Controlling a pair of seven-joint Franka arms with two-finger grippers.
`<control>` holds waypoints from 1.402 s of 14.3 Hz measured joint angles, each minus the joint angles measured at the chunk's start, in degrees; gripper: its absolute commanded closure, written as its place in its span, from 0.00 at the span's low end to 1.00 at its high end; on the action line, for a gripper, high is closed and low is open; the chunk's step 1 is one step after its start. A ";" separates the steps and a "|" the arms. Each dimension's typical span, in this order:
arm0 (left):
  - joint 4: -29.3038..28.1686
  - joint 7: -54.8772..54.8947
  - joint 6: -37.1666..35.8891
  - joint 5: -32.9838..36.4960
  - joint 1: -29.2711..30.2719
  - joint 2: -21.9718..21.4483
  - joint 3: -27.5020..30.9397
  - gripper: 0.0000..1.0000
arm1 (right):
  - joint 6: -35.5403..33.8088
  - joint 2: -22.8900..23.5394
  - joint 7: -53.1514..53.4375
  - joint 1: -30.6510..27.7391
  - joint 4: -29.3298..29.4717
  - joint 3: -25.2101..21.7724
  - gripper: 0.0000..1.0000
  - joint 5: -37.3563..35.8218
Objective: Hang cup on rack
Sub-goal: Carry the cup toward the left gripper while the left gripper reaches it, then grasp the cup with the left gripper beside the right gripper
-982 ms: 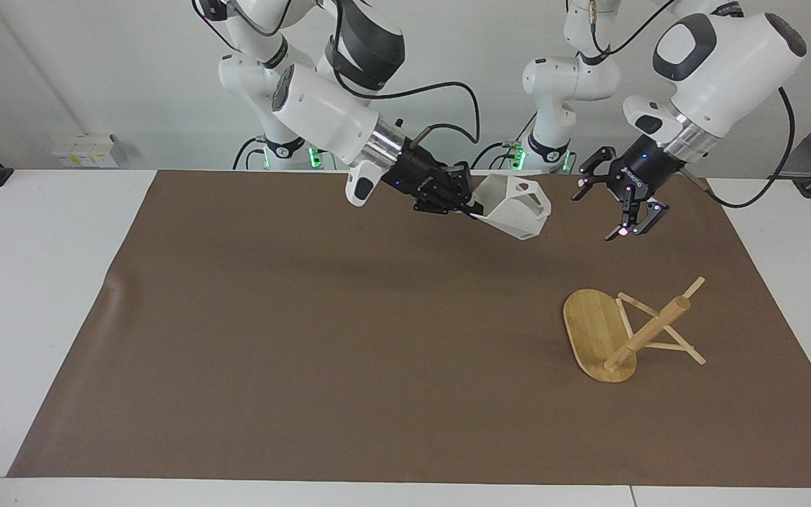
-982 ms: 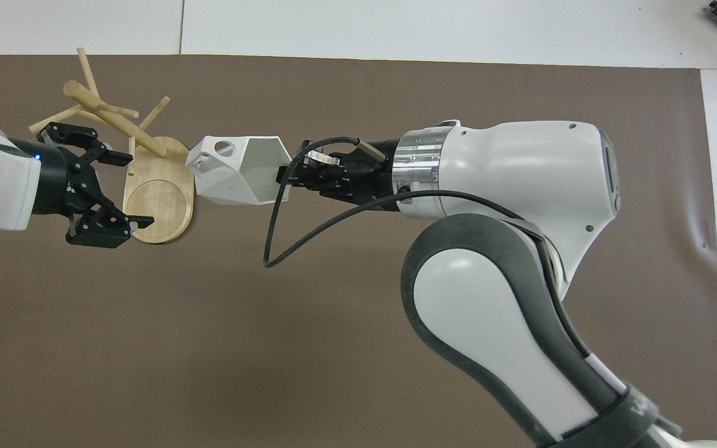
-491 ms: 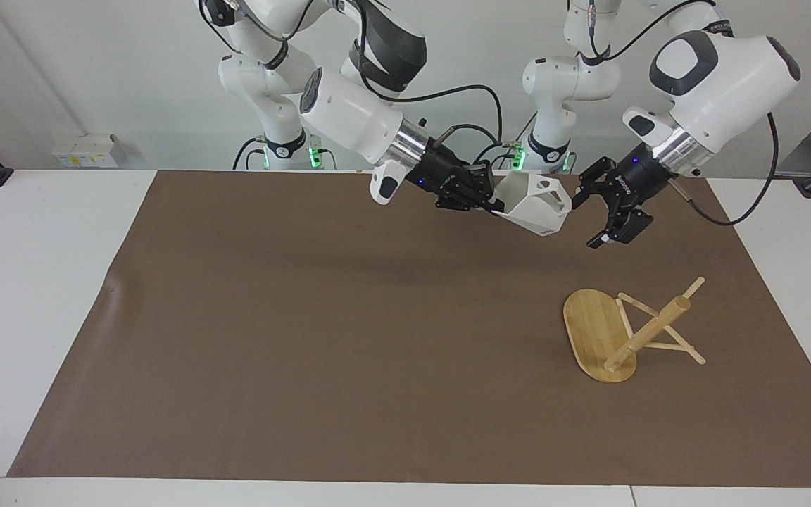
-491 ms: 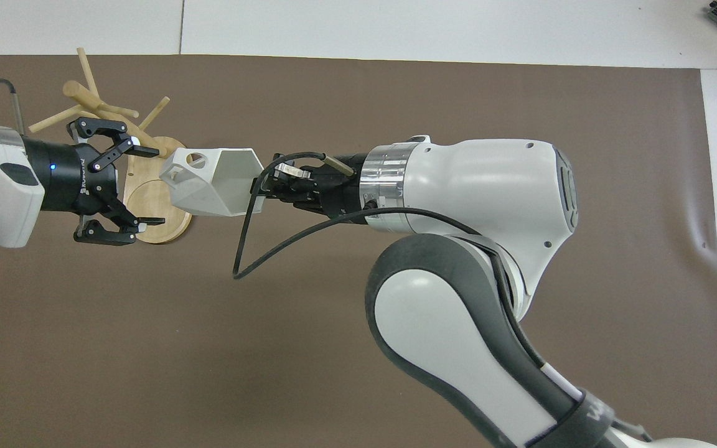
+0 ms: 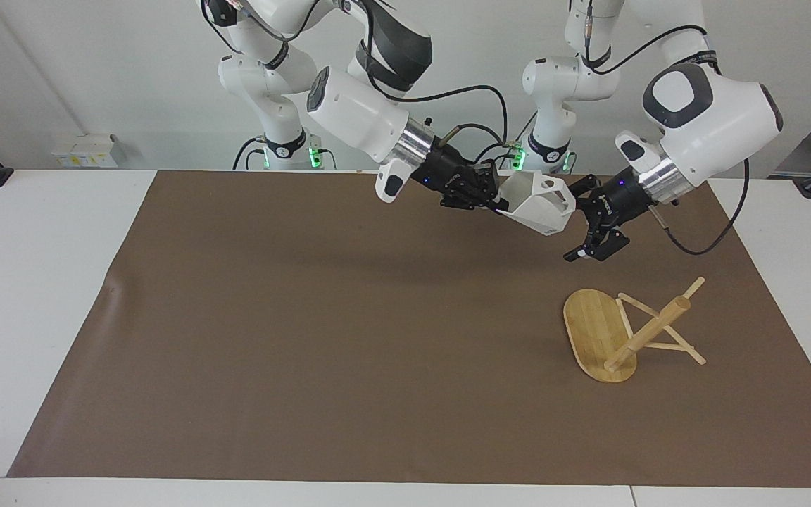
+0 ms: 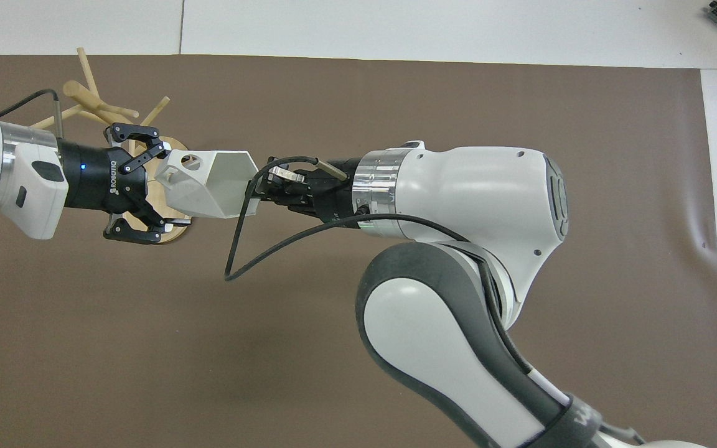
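Both grippers closed in on each other since the earlier frames. Right gripper (image 5: 498, 204) carried the cup (image 5: 539, 204) further toward the left arm's end of the table, and left gripper (image 5: 583, 222) swung in from beside it to meet the cup's base end.

Right gripper: fingers clamped tight on the cup's rim wall, cup held in the air on its side over the brown mat (image 5: 307, 338), open mouth facing back at the right gripper. Grip unchanged from a second ago.

Left gripper: fingers spread as wide as they go, nothing gripped. One fingertip sits above the cup's handle end, the other hangs below it, so the cup's base sits between or right at the open fingers; cannot tell if they touch it. Earlier it was well apart from the cup and pointed more downward.

Cup's handle with the round hole (image 6: 189, 163) points at the left gripper in the overhead view.

Rack (image 5: 620, 331) hasn't moved. It stands upright on the mat, below the left gripper, farther from the robots than both grippers, toward the left arm's end of the table. Oval base (image 6: 175, 225) lies flat, post (image 5: 648, 331) standing up from it, thin pegs sticking out. Cup not on it.
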 measured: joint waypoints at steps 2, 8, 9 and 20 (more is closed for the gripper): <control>0.00 0.01 -0.89 -1.40 0.00 -0.09 0.00 0.00 | 0.00 0.00 0.00 0.00 -0.01 0.00 1.00 0.00; 0.00 0.97 -3.86 -3.73 0.01 -0.46 -0.07 0.00 | 0.00 0.00 0.00 0.00 -0.03 0.00 1.00 0.00; 0.01 1.04 -4.24 -3.94 0.05 -0.61 -0.05 0.00 | 0.00 0.00 0.00 0.00 -0.04 0.00 1.00 0.00; 0.04 1.12 -4.75 -5.23 0.16 -2.73 0.14 0.17 | -0.03 0.00 0.00 0.02 -0.08 0.20 1.00 0.00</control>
